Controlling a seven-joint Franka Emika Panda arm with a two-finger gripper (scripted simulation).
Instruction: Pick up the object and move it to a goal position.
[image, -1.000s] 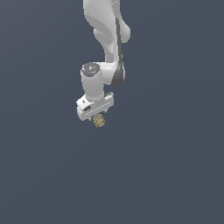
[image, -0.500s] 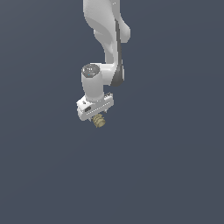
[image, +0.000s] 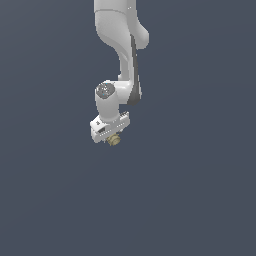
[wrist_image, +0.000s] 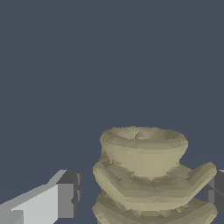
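The object (image: 114, 140) is a tiny tan, brass-coloured ridged piece standing just under the white gripper block, on the surface. In the wrist view the object (wrist_image: 146, 175) fills the space between the two dark-tipped fingers (wrist_image: 68, 194), its ridged sides stacked below a bowl-shaped end. My gripper (image: 113, 138) is open around it, one finger on each side. The white arm reaches down from the top of the exterior view.
A plain dark grey-blue surface (image: 190, 200) lies all around and below the arm. No other item shows in either view.
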